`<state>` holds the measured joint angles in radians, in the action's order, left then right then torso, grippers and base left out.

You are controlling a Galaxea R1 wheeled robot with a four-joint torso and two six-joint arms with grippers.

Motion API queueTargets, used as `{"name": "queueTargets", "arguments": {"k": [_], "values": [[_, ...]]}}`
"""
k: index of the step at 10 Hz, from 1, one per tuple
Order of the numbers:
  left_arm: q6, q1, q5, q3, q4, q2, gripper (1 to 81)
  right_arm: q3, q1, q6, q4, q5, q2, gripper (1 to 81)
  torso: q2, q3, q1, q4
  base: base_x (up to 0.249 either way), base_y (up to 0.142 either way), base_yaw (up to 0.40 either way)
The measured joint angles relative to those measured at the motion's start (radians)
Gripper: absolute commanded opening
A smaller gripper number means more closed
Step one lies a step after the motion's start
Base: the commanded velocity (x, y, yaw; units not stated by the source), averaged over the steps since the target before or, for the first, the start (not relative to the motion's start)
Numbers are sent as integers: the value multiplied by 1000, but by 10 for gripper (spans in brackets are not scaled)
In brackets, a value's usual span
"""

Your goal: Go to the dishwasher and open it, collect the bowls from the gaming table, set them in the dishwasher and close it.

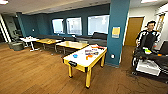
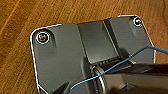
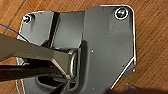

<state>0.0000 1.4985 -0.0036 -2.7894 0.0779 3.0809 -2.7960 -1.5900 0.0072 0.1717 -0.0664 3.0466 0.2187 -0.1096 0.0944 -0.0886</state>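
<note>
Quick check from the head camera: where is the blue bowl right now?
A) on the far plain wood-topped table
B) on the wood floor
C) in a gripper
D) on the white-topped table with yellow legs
D: the blue bowl sits on the gaming table, near its closer end, with orange items beside it.

The head camera is looking down from high at the room; both wrist cameras are facing the wood floor (image 2: 17, 30) closely.

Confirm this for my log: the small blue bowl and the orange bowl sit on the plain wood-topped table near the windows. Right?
Not quite. In the head view the small blue bowl and the orange bowl sit on the white-topped table with yellow legs, not on the plain wood-topped table behind it.
</note>
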Motion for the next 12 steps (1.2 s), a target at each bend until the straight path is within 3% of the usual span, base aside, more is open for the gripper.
{"name": "queueTargets", "arguments": {"k": [5,12], "values": [[0,0,3,0,0,0,811,0,1,0,0,5,0,811,0,0,-1,0,84,0,0],[0,0,0,2,0,2,811,-2,5,0,0,0,-1,811,1,0,-1,0,122,74,0]]}}
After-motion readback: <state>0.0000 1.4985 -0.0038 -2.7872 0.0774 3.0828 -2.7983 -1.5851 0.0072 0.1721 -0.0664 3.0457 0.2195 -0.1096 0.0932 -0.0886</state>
